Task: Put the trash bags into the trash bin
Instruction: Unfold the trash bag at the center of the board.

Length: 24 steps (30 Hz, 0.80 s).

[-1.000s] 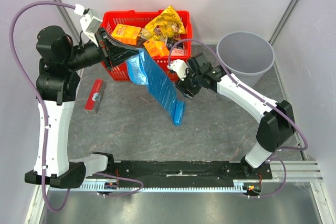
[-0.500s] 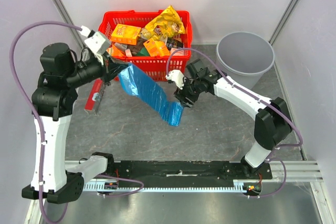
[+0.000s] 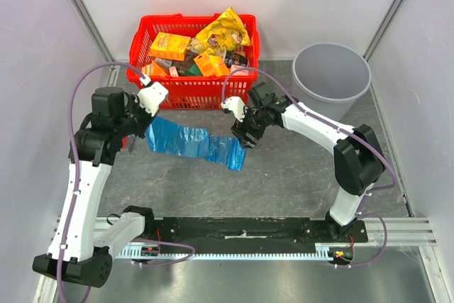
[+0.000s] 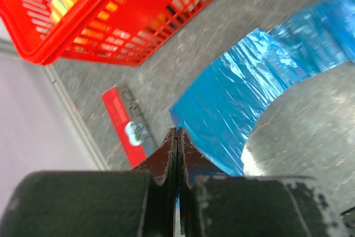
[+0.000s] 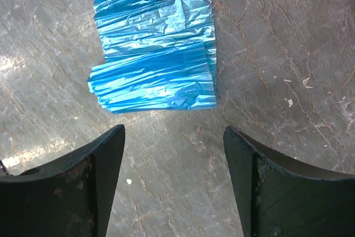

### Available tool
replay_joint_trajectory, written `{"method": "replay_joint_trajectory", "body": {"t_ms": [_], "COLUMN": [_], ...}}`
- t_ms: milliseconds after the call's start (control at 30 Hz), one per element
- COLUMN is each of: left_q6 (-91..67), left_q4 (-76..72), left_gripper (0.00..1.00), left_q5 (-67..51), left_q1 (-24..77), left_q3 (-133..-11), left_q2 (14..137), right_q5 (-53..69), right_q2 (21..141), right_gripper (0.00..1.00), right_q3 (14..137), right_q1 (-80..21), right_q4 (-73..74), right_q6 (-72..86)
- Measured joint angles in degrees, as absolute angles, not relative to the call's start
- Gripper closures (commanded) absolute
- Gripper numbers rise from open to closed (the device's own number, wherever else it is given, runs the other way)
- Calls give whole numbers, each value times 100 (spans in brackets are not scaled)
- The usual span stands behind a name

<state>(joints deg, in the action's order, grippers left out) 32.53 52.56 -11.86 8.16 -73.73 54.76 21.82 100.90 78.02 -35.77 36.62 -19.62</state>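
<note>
Left gripper (image 3: 144,128) is pinching the left end of the bag (image 3: 191,141). In the left wrist view its fingers (image 4: 166,156) are pressing together, with a sliver of blue film showing in the seam between them. From there the bag (image 4: 238,104) is running away as a long wrinkled blue strip.

Right gripper (image 3: 245,138) is hovering just beside the bag's right end, jaws spread wide. In the right wrist view both fingers (image 5: 83,187) are framing bare worktop (image 5: 266,54) and touching nothing. The folded end of the bag (image 5: 155,76) is lying flat just beyond the fingertips.

From above, the bag is stretching left to right across the worktop (image 3: 284,175), between the two grippers, just near of the basket (image 3: 195,94). It is sitting well apart from the bin (image 3: 331,72).

Bin is standing upright at the far right, right of the basket. No blue film is showing inside it.

Basket is sitting at far centre, holding a yellow packet (image 3: 225,30) and an orange box (image 3: 170,46) among other items. In the left wrist view a flat red packet (image 4: 125,120) is lying on the worktop between the basket (image 4: 127,15) and the left gripper (image 4: 176,151).
</note>
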Motion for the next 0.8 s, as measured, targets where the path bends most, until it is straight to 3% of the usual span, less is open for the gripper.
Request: {"method": "replay_joint_trajectory", "body": {"t_ms": [300, 467, 533, 800], "left_q6": [3850, 3951, 3951, 3809], "left_q4": [4943, 4816, 4729, 4073], "left_gripper": [97, 89, 82, 35], "left_q5": [-506, -585, -674, -1264], "left_q1": [816, 816, 816, 816], "left_q3": [-6777, -6458, -6340, -6042], "left_q2": [5581, 5870, 5990, 7015], "right_q5": [1743, 1492, 1406, 1251], "right_q2": [10392, 10868, 11019, 11161], "right_gripper": [17, 17, 17, 16], "right_q3": [7841, 8125, 8239, 8385], "right_q1": [-4021, -4305, -4322, -4287], "right_q4": [3210, 3144, 3116, 3057], "right_q6": [-1852, -1933, -1977, -2064]}}
